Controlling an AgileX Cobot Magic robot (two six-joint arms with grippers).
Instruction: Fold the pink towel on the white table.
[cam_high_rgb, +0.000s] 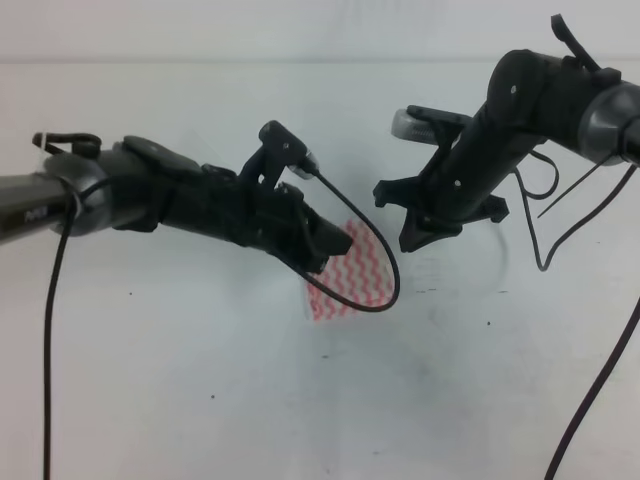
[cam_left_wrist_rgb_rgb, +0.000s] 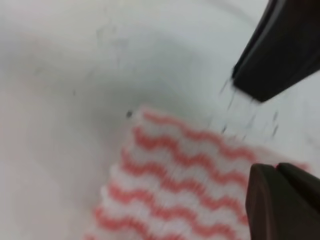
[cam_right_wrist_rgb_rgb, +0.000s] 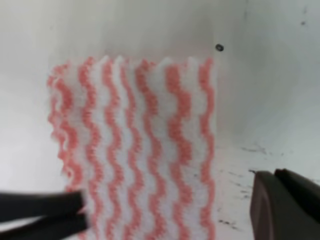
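Note:
The pink towel lies folded small and flat near the middle of the white table. My left gripper reaches in from the left and hovers over the towel's left edge. In the left wrist view its dark fingers stand wide apart, open, with the towel below and nothing held. My right gripper hangs just right of the towel. In the right wrist view it is open, one finger on each side of the striped towel.
A black cable loops from the left wrist across the towel's right side. More cables hang from the right arm at the right edge. Small dark specks and scuffs mark the table beside the towel.

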